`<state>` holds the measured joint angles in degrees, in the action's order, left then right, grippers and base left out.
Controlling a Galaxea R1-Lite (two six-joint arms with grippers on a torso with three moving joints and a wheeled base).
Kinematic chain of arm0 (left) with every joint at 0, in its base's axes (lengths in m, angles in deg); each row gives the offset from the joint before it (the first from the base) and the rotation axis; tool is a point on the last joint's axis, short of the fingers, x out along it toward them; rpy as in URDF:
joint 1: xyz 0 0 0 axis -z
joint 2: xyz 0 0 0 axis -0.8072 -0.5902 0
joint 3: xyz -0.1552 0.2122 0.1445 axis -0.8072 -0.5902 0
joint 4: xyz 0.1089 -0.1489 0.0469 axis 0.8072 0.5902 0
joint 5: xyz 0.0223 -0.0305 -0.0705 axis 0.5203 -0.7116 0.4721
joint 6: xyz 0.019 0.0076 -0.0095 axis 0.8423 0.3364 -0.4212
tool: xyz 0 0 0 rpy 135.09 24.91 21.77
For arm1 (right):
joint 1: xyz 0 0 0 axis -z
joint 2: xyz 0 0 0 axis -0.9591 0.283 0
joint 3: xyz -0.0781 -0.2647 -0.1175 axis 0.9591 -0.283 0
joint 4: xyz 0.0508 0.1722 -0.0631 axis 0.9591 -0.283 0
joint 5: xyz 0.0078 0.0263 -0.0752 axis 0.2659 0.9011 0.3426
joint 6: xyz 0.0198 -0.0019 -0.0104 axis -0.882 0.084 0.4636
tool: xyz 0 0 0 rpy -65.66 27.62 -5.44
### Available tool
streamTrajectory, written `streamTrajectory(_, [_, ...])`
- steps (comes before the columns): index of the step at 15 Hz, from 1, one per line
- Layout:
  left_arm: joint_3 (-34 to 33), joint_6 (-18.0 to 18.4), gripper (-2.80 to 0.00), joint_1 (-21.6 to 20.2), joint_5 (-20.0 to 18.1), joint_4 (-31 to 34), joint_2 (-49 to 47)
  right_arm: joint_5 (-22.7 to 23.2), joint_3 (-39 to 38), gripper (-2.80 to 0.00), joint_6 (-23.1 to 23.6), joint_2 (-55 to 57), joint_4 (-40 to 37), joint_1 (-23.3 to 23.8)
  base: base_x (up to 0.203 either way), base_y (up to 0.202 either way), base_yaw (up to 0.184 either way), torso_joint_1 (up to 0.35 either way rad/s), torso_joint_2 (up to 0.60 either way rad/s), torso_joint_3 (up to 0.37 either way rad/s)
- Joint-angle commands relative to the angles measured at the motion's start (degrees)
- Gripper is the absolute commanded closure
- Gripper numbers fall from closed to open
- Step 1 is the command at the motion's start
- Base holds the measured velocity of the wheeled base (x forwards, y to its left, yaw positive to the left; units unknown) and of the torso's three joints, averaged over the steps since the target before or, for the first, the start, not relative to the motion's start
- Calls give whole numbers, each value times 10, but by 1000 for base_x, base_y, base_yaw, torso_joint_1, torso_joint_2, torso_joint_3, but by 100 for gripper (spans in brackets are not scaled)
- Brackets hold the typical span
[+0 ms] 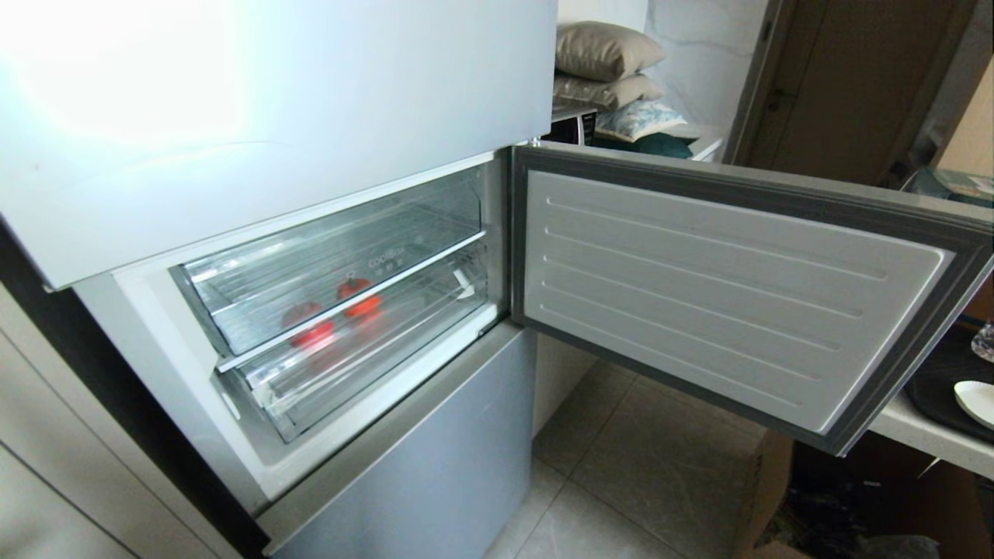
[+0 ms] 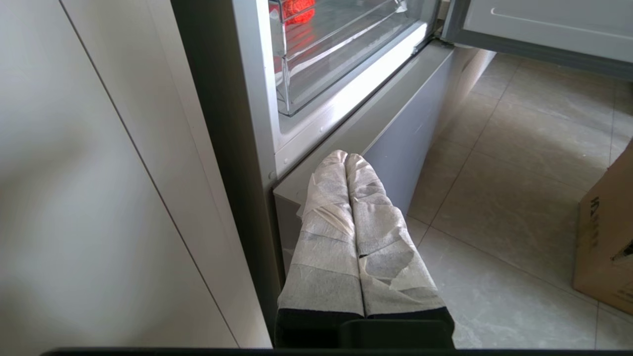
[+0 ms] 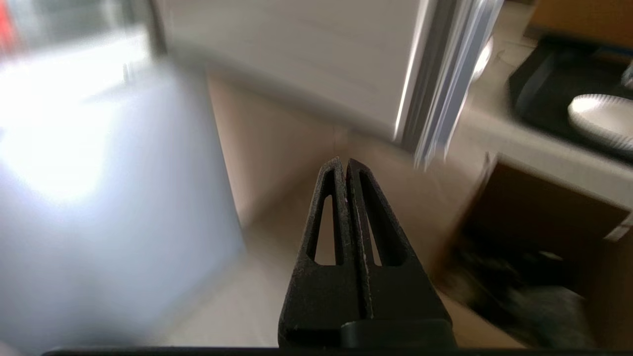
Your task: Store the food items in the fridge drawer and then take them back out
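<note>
Hands first: my left hand (image 2: 346, 157) hangs low in front of the fridge's lower door (image 2: 390, 133), its taped fingers pressed together on nothing; my right hand (image 3: 344, 163) is also pinched shut and empty, down over the floor (image 3: 277, 198) near the open fridge door (image 1: 722, 287). Neither shows in my head view. Further in, the fridge drawer (image 1: 365, 353) sits pushed into the open compartment, and through its clear front I see two orange-red fruits (image 1: 359, 295) lying inside. I judge the storing half done: food in, drawer shut. What remains is pulling the drawer out and lifting the fruit out, probably onto the worktop (image 1: 924, 435) at far right.
</note>
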<state>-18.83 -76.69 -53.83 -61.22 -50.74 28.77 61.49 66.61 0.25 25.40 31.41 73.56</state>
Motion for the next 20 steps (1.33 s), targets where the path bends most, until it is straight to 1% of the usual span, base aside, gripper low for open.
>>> streamTrajectory(1, [0, 0, 0, 0, 0, 0, 0, -20, 26, 0, -82, 70, 50, 5, 0, 0, 0, 0, 0, 0])
streamTrajectory(2, [0, 0, 0, 0, 0, 0, 0, -37, 53, 0, -144, 123, 75, 21, 0, 0, 0, 0, 0, 0])
streamTrajectory(3, [0, 0, 0, 0, 0, 0, 0, -48, 84, 0, -208, 182, 99, 49, 0, 0, 0, 0, 0, 0])
streamTrajectory(5, [0, 0, 0, 0, 0, 0, 0, -56, 129, 0, -295, 299, 151, 117, 0, 0, 0, 0, 0, 0])
streamTrajectory(6, [0, 0, 0, 0, 0, 0, 0, -48, 145, 0, -327, 361, 190, 159, 0, 0, 0, 0, 0, 0])
streamTrajectory(7, [0, 0, 0, 0, 0, 0, 0, -30, 159, 0, -357, 417, 233, 203, 0, 0, 0, 0, 0, 0])
streamTrajectory(9, [0, 0, 0, 0, 0, 0, 0, 24, 195, 0, -412, 531, 305, 293, 0, 0, 0, 0, 0, 0])
streamTrajectory(10, [0, 0, 0, 0, 0, 0, 0, 46, 217, 0, -438, 578, 326, 325, 0, 0, 0, 0, 0, 0])
streamTrajectory(12, [0, 0, 0, 0, 0, 0, 0, 73, 269, 0, -475, 675, 361, 373, 0, 0, 0, 0, 0, 0])
streamTrajectory(15, [0, 0, 0, 0, 0, 0, 0, 96, 337, 0, -516, 795, 431, 424, 0, 0, 0, 0, 0, 0])
streamTrajectory(16, [0, 0, 0, 0, 0, 0, 0, 110, 361, 0, -527, 822, 444, 442, 0, 0, 0, 0, 0, 0])
streamTrajectory(18, [0, 0, 0, 0, 0, 0, 0, 161, 403, 0, -564, 866, 456, 470, 0, 0, 0, 0, 0, 0])
streamTrajectory(20, [0, 0, 0, 0, 0, 0, 0, 216, 442, 0, -595, 908, 455, 476, 0, 0, 0, 0, 0, 0])
